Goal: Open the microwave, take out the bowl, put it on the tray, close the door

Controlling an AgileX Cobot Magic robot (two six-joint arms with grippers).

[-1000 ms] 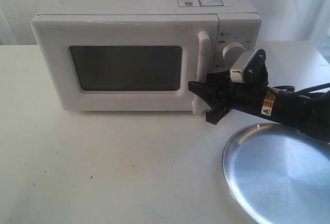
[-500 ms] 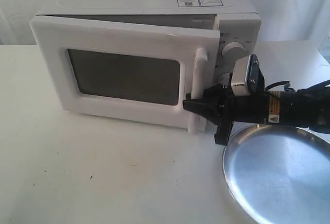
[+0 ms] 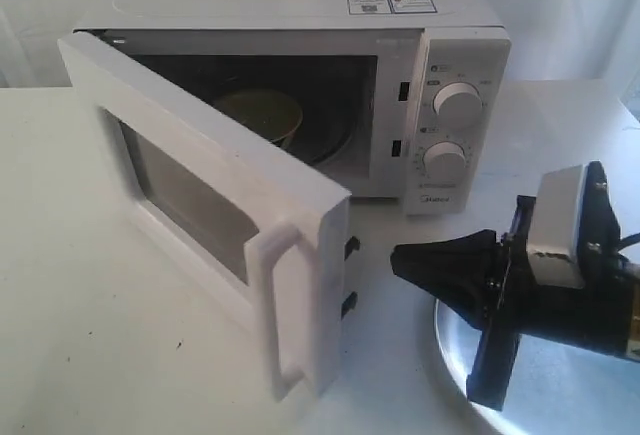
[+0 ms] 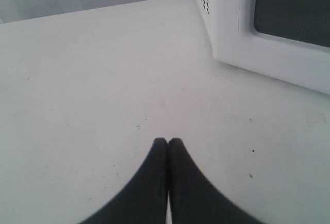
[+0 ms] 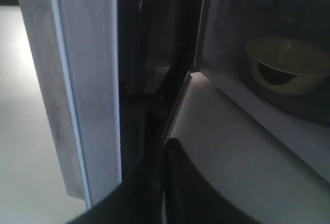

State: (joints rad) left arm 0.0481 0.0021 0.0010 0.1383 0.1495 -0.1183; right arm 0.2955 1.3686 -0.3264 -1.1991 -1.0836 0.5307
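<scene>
1 white boxy microwave (image 3: 300,10), white door (image 3: 190,190) wide; 1 cream ceramic bowl (image 3: 262,113) inside; 1 silver metal tray (image 3: 570,395); left gripper (image 4: 167,142) & right gripper (image 3: 397,259) jaws pinched together.

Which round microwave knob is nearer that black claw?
The lower round white knob, directly beneath the other; the upper knob lies farther from the right black gripper.

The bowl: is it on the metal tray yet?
No, the bowl sits inside the open microwave, apart from the tray.
</scene>
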